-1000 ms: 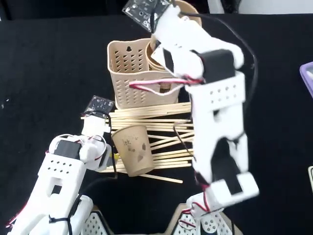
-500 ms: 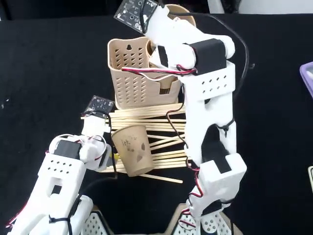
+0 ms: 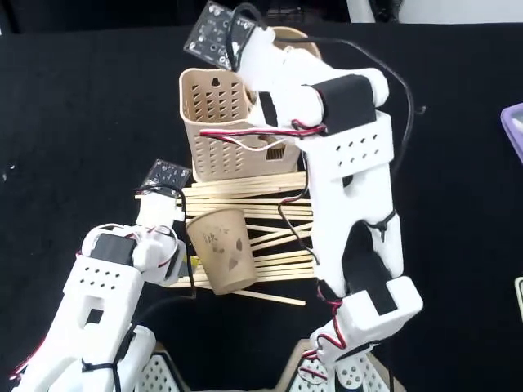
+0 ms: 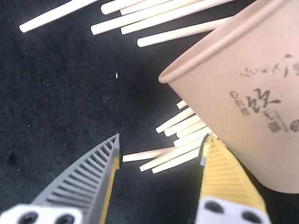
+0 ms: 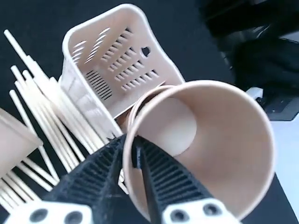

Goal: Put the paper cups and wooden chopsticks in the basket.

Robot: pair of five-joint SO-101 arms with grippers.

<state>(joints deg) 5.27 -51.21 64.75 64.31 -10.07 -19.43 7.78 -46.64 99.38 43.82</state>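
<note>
A perforated beige basket [image 3: 214, 122] stands at the back of the black table. My right gripper [image 5: 132, 145] is shut on the rim of a paper cup [image 5: 205, 140], tilted above the basket's [image 5: 112, 56] far corner. The rim of another cup [image 5: 140, 99] shows inside the basket just behind it. Wooden chopsticks [image 3: 253, 220] lie in a loose pile in front of the basket. A second paper cup [image 3: 225, 249] lies on its side on that pile. My left gripper [image 4: 161, 151] is open beside this cup [image 4: 247, 93], low over chopstick ends [image 4: 173, 156].
A purple object [image 3: 515, 122] sits at the table's right edge. The right arm [image 3: 347, 188] stretches over the right part of the chopstick pile and the basket. Bare black table lies to the left and right of the pile.
The right arm has come down a little, carrying its cup slightly toward the front of the table. The left arm and the lying cup have not moved.
</note>
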